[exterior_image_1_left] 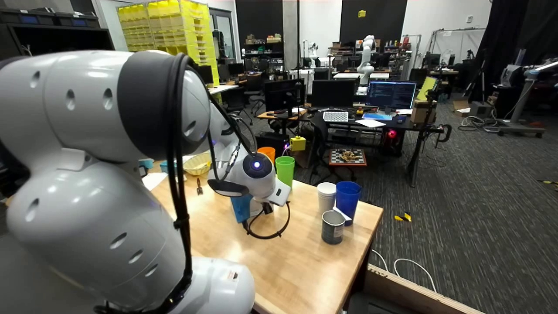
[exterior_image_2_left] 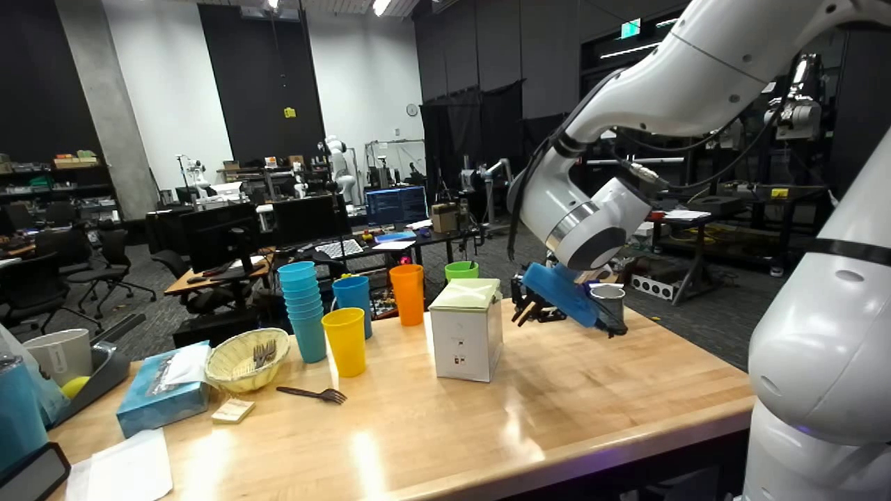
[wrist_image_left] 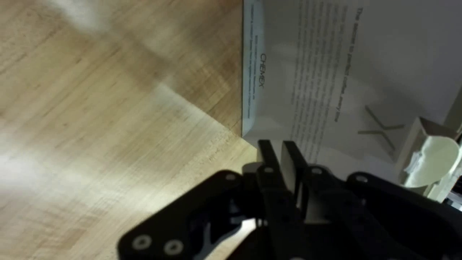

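The step in hand looks like reaching close to the tall white cardboard box with the pale green top (exterior_image_2_left: 459, 334): the black metal pincer (wrist_image_left: 277, 143) is low down, just beside the box, with its fingertips aimed at a side with small writing. The box stands upright on the light wooden worktop (exterior_image_2_left: 598, 390), apart from the yellow plastic cup (exterior_image_2_left: 346, 341). In the wrist view the two fingers are close together with a thin gap, so I can't tell if the pincer is all the way clenched or a little bit released, and I can't see whether it touches the box. I think the next move calls for going slow, since a bump could slide the box; a grip would need the fingers spread wider. In an exterior view, the shiny white robot arm (exterior_image_2_left: 668, 97) comes in high, bends down, and tips its wrist so the pincer slants down towards the box.
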